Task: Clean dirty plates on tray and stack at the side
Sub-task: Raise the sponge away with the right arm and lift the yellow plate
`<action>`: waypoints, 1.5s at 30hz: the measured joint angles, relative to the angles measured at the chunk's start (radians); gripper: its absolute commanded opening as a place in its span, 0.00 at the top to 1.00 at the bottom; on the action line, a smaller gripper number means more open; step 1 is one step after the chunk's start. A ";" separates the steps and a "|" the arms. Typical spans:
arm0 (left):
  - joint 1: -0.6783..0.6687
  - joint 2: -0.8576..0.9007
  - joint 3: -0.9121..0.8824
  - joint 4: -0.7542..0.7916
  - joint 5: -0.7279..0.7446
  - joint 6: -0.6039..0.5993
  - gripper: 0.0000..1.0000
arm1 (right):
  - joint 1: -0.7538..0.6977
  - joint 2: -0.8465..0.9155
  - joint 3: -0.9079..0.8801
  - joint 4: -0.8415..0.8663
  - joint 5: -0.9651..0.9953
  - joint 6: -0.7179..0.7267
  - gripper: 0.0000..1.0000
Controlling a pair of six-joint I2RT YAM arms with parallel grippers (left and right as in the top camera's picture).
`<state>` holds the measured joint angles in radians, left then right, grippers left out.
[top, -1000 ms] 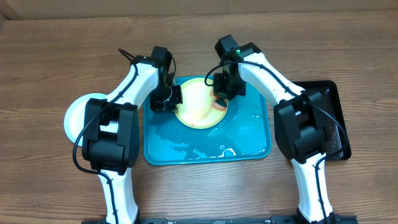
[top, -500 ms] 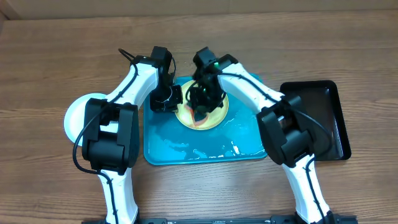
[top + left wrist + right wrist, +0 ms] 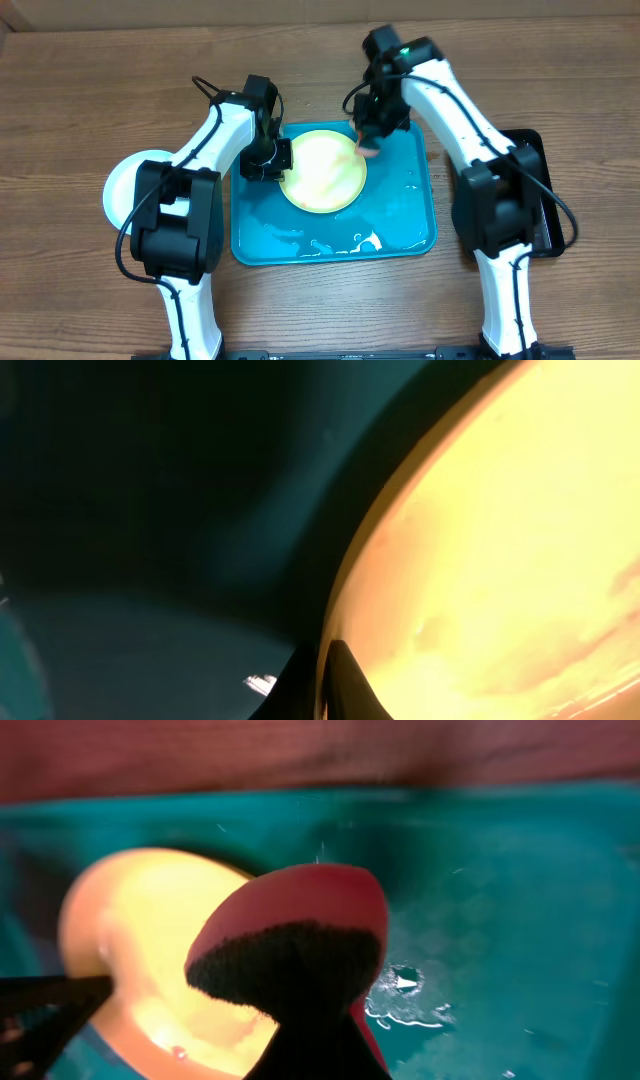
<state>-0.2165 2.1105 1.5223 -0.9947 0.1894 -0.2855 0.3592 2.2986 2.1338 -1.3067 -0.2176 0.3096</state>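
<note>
A pale yellow-green plate (image 3: 320, 175) lies in the far half of the wet turquoise tray (image 3: 400, 215). My left gripper (image 3: 275, 160) is shut on the plate's left rim; in the left wrist view its fingertips (image 3: 345, 685) pinch the rim of the plate (image 3: 500, 540). My right gripper (image 3: 372, 138) is shut on a red sponge (image 3: 368, 150) with a dark scrub face (image 3: 290, 950), held over the plate's far right edge. A small red spot shows on the plate (image 3: 140, 930) in the right wrist view. A pale blue-white plate (image 3: 118, 190) sits on the table left of the tray.
A narrow black tray (image 3: 540, 190) lies at the right, partly under my right arm. Foam and water puddles (image 3: 365, 243) sit on the tray's near half. Wooden table surrounds everything.
The right gripper swept the sponge left across the plate, then back to its far right edge. The left gripper stayed put.
</note>
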 measured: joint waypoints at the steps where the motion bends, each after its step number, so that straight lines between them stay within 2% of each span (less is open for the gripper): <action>1: -0.003 -0.011 -0.005 0.001 -0.011 0.002 0.96 | -0.011 -0.028 0.010 -0.003 -0.003 0.001 0.96; 7: -0.049 -0.225 -0.018 -0.003 -0.164 0.035 0.96 | -0.113 -0.272 0.053 -0.009 -0.014 0.000 0.96; 12: -0.149 -0.359 -0.018 -0.035 -0.336 0.031 0.96 | -0.230 -0.367 0.065 -0.013 -0.014 0.000 0.96; 18: -0.356 -0.379 -0.018 -0.183 -0.748 -0.071 0.96 | -0.332 -0.360 0.065 -0.043 -0.014 0.000 0.96; 24: -0.584 -0.379 -0.018 -0.237 -1.176 -0.208 0.96 | -0.350 -0.360 0.065 -0.056 -0.011 0.000 0.96; 28: -0.680 -0.379 -0.018 -0.237 -1.396 -0.248 0.96 | -0.350 -0.359 0.065 -0.066 -0.008 0.000 0.96; 32: -0.723 -0.379 -0.018 -0.237 -1.537 -0.266 0.96 | -0.350 -0.359 0.065 -0.068 -0.003 0.000 0.96; 35: -0.726 -0.379 -0.018 -0.236 -1.601 -0.267 0.96 | -0.350 -0.359 0.065 -0.070 -0.003 0.000 0.96; 40: -0.726 -0.379 -0.018 -0.235 -1.621 -0.274 0.96 | -0.350 -0.359 0.065 -0.074 -0.003 0.000 0.96; 42: -0.723 -0.379 -0.018 -0.234 -1.563 -0.283 0.96 | -0.350 -0.359 0.065 -0.075 -0.002 0.000 0.96; 45: -0.710 -0.379 -0.018 -0.219 -1.393 -0.289 0.96 | -0.350 -0.359 0.065 -0.075 -0.002 0.000 0.96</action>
<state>-0.9260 1.7313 1.5047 -1.2133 -1.2034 -0.5743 0.0090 1.9392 2.1990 -1.3819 -0.2199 0.3096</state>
